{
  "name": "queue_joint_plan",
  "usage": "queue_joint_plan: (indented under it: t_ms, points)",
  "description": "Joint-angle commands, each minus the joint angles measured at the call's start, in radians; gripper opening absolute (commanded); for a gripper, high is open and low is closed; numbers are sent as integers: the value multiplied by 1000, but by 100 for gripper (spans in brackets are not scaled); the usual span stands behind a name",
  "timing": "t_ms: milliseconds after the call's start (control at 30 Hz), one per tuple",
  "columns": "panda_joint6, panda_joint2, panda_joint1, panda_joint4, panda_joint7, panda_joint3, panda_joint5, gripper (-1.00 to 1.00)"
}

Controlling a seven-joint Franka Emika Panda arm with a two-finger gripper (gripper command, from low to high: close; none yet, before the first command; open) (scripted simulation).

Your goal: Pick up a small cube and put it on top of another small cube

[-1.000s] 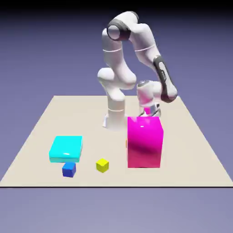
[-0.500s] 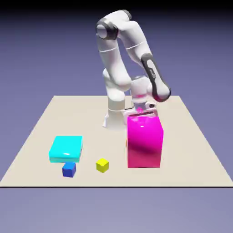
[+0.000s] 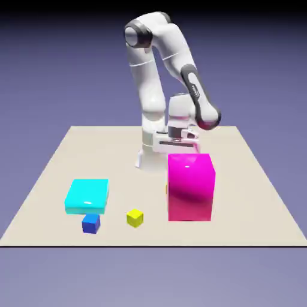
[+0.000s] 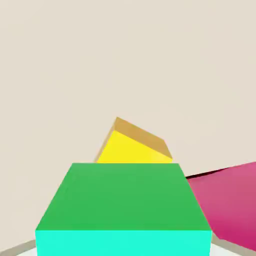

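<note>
The small green cube (image 4: 125, 197) sits between the gripper's (image 4: 124, 245) two fingertips, large at the bottom of the hand view, and the jaws are closed on it. Past its far edge in that view, a yellow-orange block (image 4: 132, 147) shows partly hidden, with the big magenta block (image 3: 190, 187) off to the right. In the exterior view the hand is behind the magenta block, and the green cube is hidden.

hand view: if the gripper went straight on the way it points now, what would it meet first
The gripper is shut on the green cube, and the yellow-orange block shows just beyond it, so that block is probably met first, though depth is hard to judge.
</note>
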Motion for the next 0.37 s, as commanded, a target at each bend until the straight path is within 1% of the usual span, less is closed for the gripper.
queue_joint_plan:
  t_ms: [0,333]
  points:
    - [-34,-36,30,1,9,-27,0,-100]
    - [-351,-378,311,13,94,-285,6,-100]
